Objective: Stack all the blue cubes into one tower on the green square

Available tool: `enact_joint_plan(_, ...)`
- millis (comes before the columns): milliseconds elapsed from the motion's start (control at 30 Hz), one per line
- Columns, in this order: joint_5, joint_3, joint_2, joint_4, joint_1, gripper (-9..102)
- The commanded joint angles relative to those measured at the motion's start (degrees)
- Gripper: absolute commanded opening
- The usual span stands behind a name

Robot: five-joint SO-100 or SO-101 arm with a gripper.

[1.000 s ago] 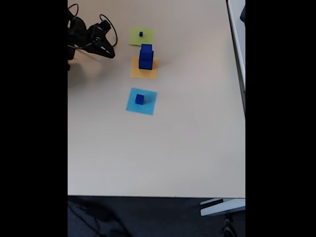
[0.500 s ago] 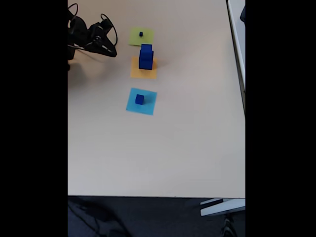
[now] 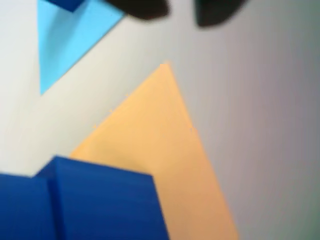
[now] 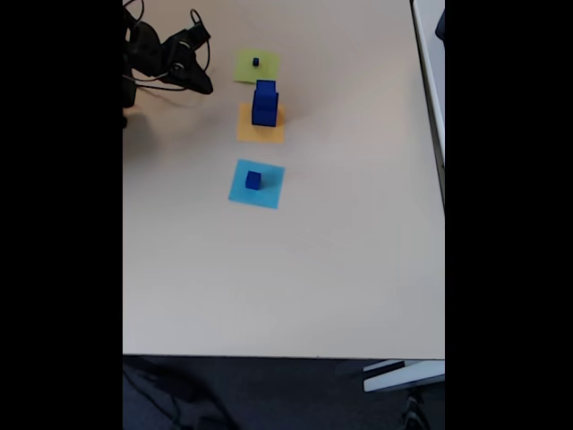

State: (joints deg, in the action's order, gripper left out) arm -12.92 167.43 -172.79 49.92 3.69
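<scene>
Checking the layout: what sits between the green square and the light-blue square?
In the fixed view, the orange square carrying two stacked blue cubes.

Bottom left: large blue cube [image 3: 90, 205], blurred, resting on the orange square [image 3: 160, 150].
Top left: light-blue square [image 3: 70, 45] with part of another blue cube [image 3: 67, 4] at the edge.
Top edge: two dark jaw tips, apart.
Surface: pale bench [image 3: 260, 100].

Matt paper green square [image 4: 256, 65]; smooth table [image 4: 313, 269].

A pale beige table [image 4: 295, 269] carried three flat paper squares in a row. They were a yellow-green square [image 4: 246, 70], an orange square [image 4: 260, 132] and a light-blue square [image 4: 267, 190].
</scene>
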Motion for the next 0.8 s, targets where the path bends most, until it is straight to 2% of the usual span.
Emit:
enact_joint_plan(0, -1.85, -10.99, 10.63, -0.79, 0.62, 0)
enact_joint_plan(367, -13.01, -33.57, 35.95, 0.35, 0.88, 0)
enact_joint_plan(567, -19.07, -39.29, 38.23, 1.23, -0.09, 0)
enact_joint_plan(767, -23.64, -45.97, 41.57, 6.33, -0.97, 0)
